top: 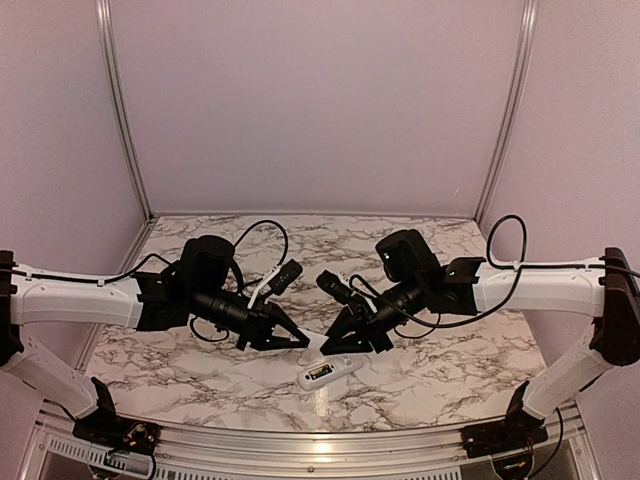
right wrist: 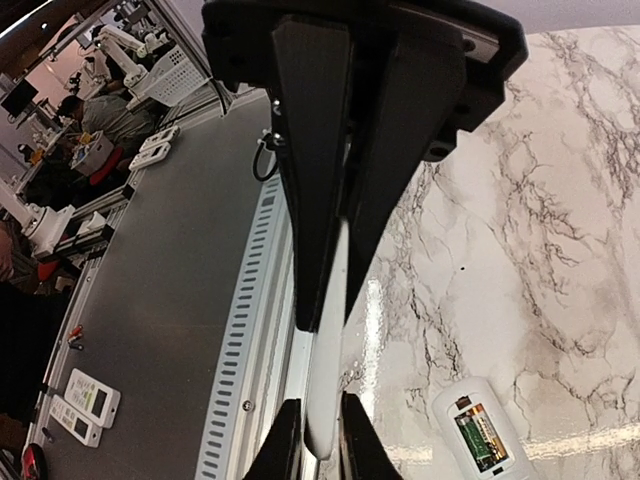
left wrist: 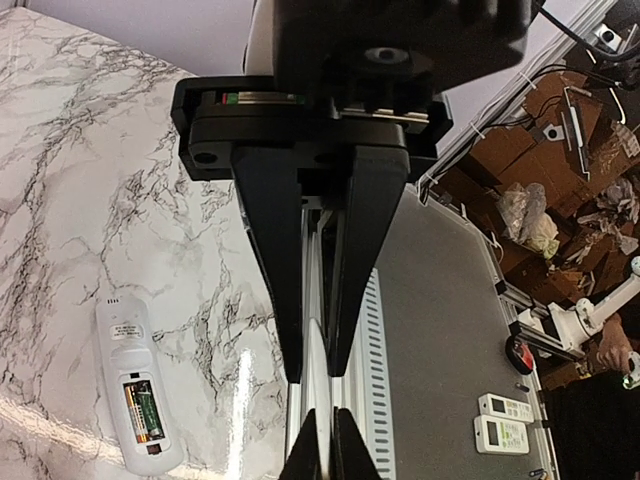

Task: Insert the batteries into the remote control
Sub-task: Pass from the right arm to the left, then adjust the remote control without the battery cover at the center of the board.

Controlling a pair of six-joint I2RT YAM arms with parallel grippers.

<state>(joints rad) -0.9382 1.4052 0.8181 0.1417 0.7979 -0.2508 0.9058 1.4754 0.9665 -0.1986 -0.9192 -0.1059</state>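
Remote control [top: 329, 373] clear of both sets of jaws, touched by neither. Left jaws drawn in to a thin slit, fingers [left wrist: 275, 270] nearly parallel, holding the thin white battery cover; the edge rail [left wrist: 375, 400] showing beside the gap. Right jaws likewise pinched almost together and, as far as can be judged, holding the cover too; pale strip between the fingers [right wrist: 310, 200] is that same cover. Both hovering off the marble bench [top: 450, 370], tips angled inward toward each other, seemingly brought together to pass the cover between them. Just in front of and between them, flat and back-up near the bench's near edge, the remote control, cover off, compartment facing upward for access. Batteries [left wrist: 142, 412] seated inside: one green-and-gold cell plain, the second hard to make out. Loading probably done or nearly so.
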